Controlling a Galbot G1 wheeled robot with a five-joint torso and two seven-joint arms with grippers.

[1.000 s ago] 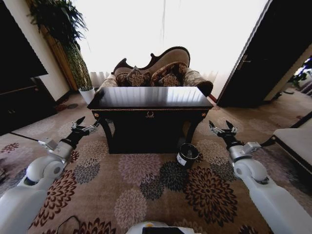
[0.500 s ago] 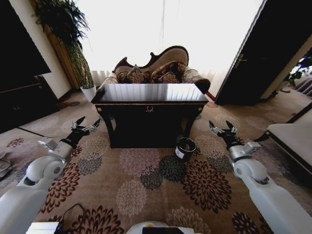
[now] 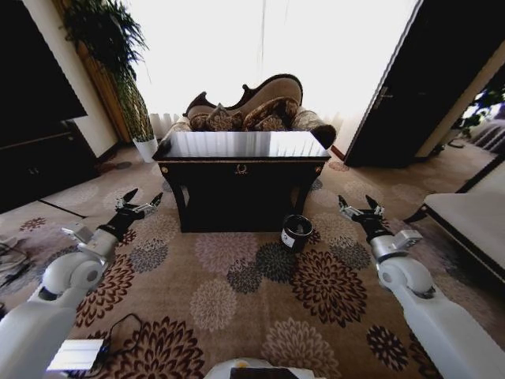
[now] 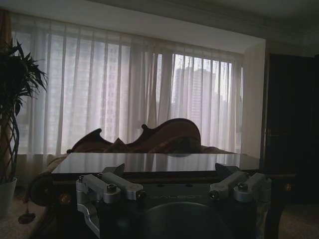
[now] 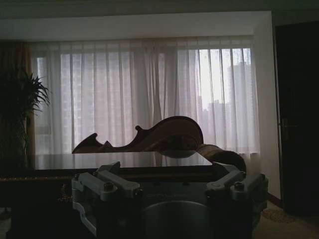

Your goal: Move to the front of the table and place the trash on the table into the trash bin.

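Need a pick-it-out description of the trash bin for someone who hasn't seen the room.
Start at the large dark wood table with the glossy top, standing in front of the patterned sofa. On the flowered carpet by the table's front right leg stands the trash bin. It is a small black cylinder with a white label, far lower than the table and unlike the white plant pot by the window.

The scene is viewed from head height, downward toward twelve o'clock. Level forward views are given low from both wrists. The table (image 3: 241, 144), well off, is shared by all three.
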